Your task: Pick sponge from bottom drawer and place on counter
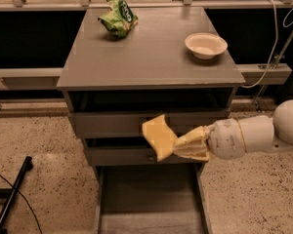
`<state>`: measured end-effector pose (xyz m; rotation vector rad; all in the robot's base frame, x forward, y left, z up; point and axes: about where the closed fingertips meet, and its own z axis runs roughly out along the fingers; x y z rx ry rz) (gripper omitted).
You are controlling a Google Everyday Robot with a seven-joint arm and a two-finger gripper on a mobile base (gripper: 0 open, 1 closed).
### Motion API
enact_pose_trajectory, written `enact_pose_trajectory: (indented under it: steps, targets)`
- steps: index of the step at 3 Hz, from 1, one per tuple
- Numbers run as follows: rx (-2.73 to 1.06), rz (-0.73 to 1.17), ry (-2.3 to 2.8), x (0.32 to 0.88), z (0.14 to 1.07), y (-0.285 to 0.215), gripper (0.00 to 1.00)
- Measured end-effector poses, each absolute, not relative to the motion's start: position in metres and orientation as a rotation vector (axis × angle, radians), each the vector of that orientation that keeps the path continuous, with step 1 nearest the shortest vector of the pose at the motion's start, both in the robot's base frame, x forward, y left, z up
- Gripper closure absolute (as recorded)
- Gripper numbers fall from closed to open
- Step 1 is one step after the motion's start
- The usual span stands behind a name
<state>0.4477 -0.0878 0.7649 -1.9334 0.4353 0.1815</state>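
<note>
Green snack bag [118, 17] rear left, white bowl [205, 45] rear right, well apart; speckled floor [44, 179] below.

the cream ridged hand [178, 147], low at right, joins a bulbous white arm [263, 133] (smooth, segmented).

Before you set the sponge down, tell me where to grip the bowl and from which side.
Take the bowl by its rim, from above, one finger inside and one outside: it sits upright and open near the right edge of the counter, likely too wide and shallow to span. The gripper, in front of the drawers, holds the sponge.
</note>
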Motion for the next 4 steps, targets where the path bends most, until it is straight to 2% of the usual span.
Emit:
enact_pose_trajectory:
  steps: [1,4]
  targets:
    - [-1.954,0.194,0.445,0.453,0.768,-0.082,1.00]
    - [-1.988,0.167,0.383,0.562,0.856,-0.010,1.00]
